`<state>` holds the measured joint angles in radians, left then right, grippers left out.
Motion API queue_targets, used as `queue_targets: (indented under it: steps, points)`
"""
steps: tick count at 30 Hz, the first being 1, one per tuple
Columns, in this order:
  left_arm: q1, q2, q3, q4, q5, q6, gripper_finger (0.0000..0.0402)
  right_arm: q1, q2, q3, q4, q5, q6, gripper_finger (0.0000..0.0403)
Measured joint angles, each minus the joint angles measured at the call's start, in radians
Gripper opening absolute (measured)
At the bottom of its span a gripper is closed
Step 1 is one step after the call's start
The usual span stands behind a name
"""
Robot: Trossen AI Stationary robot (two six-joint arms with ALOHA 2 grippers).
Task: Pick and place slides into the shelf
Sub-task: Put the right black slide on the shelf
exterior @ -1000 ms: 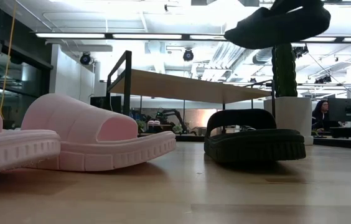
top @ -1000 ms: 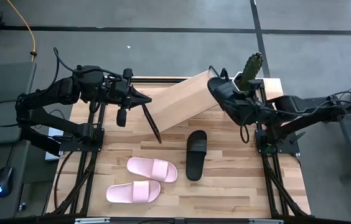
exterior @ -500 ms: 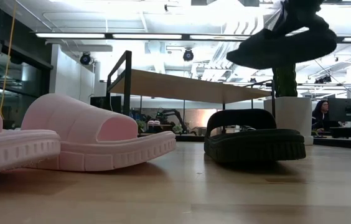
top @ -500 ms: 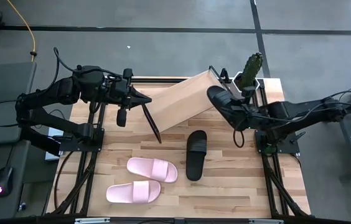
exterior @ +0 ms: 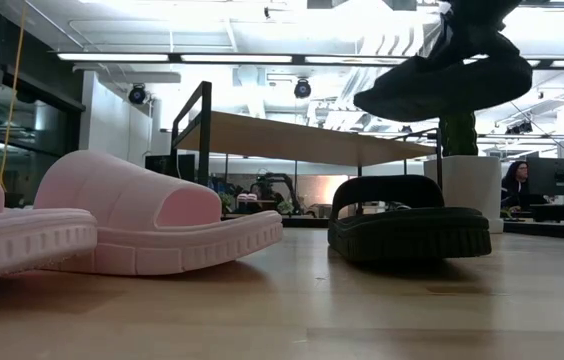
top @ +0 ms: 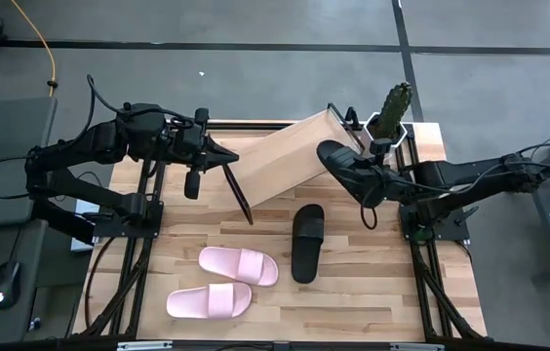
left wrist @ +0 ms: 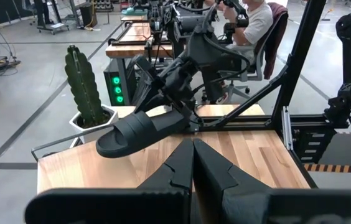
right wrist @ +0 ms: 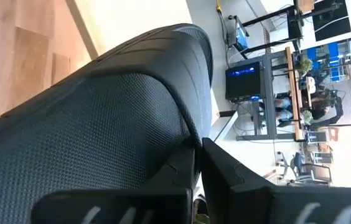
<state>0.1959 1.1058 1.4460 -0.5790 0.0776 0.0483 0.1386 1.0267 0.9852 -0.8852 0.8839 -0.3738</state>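
The right end effector (top: 371, 181), clamped on a black slide (top: 341, 164), has carried it closer to the shelf (top: 285, 158).

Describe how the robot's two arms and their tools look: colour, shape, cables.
Both arms are matte black, built of jointed segments, with loose black cables looping alongside. The left tool ends in two thin, tapering black fingers; the right tool is equally dark and angular.

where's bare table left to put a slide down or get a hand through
Bare wood lies right of the black slide on the table, toward the right edge, and along the left edge beside the pink slides. It is crowded at the back: the shelf, the cactus pot and the right gripper, shut on a black slide held in the air.
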Motion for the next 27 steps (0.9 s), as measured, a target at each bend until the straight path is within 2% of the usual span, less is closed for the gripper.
queue_targets:
  steps: [8, 16, 27]
  points:
    - [0.000, 0.005, 0.000, 0.003, 0.000, 0.000, 0.0001, -0.056, 0.018, -0.004, 0.017, -0.020, -0.036, 0.0000]
    - [0.000, 0.005, 0.000, 0.002, 0.000, 0.000, 0.0001, -0.146, 0.021, -0.098, 0.227, -0.038, -0.211, 0.0000]
    - [0.000, 0.005, 0.000, 0.002, 0.000, 0.000, 0.0001, -0.326, 0.021, -0.104, 0.387, -0.215, -0.353, 0.0000]
